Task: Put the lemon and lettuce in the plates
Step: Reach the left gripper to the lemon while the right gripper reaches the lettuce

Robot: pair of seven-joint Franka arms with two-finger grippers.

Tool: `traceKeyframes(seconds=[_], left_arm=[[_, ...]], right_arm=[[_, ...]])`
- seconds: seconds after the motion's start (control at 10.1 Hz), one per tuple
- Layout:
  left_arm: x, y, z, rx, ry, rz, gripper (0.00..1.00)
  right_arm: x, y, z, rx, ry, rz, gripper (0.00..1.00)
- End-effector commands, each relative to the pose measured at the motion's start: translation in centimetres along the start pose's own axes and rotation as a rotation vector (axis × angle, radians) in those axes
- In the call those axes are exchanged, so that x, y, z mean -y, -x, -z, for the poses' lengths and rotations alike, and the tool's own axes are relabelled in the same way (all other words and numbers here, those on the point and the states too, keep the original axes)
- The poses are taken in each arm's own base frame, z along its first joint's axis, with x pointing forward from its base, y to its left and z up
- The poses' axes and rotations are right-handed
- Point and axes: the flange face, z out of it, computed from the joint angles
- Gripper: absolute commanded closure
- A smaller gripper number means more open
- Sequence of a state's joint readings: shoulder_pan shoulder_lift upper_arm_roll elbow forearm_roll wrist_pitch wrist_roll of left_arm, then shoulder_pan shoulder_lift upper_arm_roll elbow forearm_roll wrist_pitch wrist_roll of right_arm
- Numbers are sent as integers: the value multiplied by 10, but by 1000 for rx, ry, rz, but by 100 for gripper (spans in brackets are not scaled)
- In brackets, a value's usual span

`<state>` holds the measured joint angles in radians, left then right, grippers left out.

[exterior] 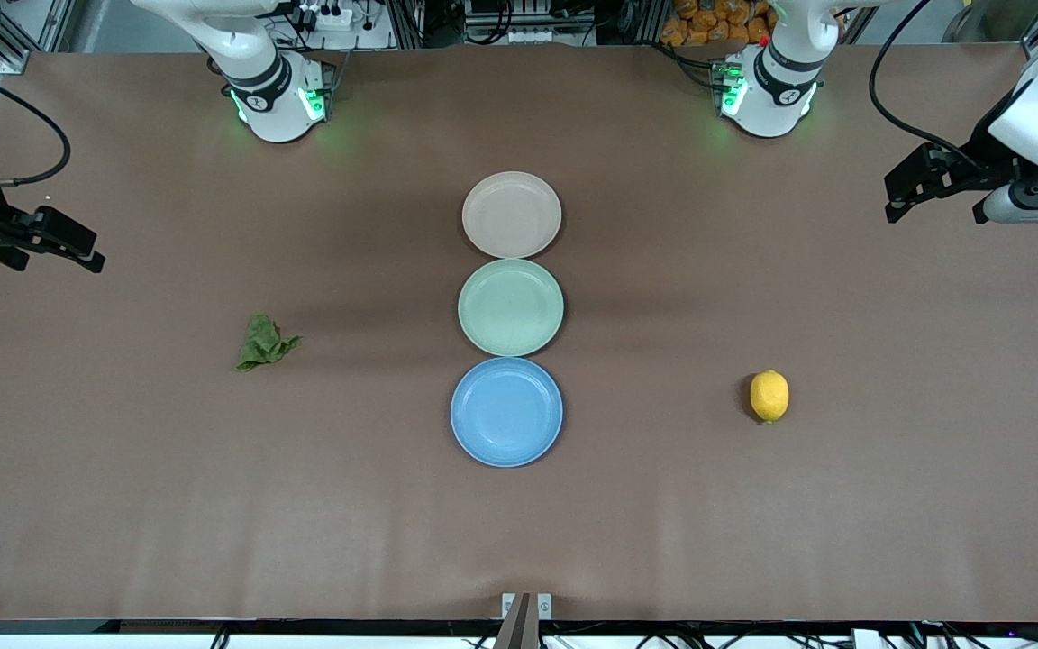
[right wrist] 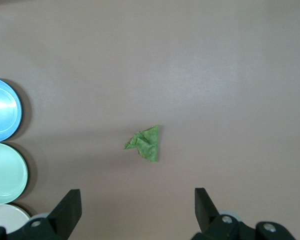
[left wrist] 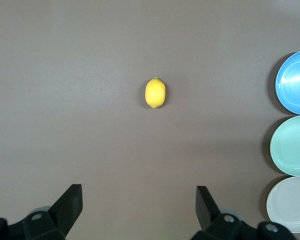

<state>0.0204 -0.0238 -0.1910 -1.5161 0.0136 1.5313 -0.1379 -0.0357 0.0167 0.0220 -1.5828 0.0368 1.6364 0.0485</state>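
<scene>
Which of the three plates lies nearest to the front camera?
The blue plate: it is lowest in the front view, with the green plate next and the pink-beige plate farthest.

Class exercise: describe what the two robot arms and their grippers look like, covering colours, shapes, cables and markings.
Both arms are glossy white with black joint bands; green lights glow on their round bases. Black cables loop beside each. The left gripper and right gripper are black, with two flat, wedge-shaped fingers. No markings are legible.

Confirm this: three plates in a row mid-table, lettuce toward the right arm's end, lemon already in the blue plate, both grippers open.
Not quite. The lemon lies on the bare table toward the left arm's end, apart from the blue plate, as the front view shows. The rest holds: lettuce, left gripper and right gripper open.
</scene>
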Motion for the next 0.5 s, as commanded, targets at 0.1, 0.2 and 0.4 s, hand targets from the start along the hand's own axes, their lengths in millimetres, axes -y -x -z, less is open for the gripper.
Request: traceKeyframes(seconds=[0.1,0.2,0.4], left_arm=[[6,0,-8,22,2,-9,0],[7,-10,-26,53,4,-9,0],[11,-33,-76,131,-11,-9,0]], right_arm=[[-2,4,4,0,2,-2,0],[-2,4,3,1,2,1,0],[-2,4,-11,27,2,5,0]])
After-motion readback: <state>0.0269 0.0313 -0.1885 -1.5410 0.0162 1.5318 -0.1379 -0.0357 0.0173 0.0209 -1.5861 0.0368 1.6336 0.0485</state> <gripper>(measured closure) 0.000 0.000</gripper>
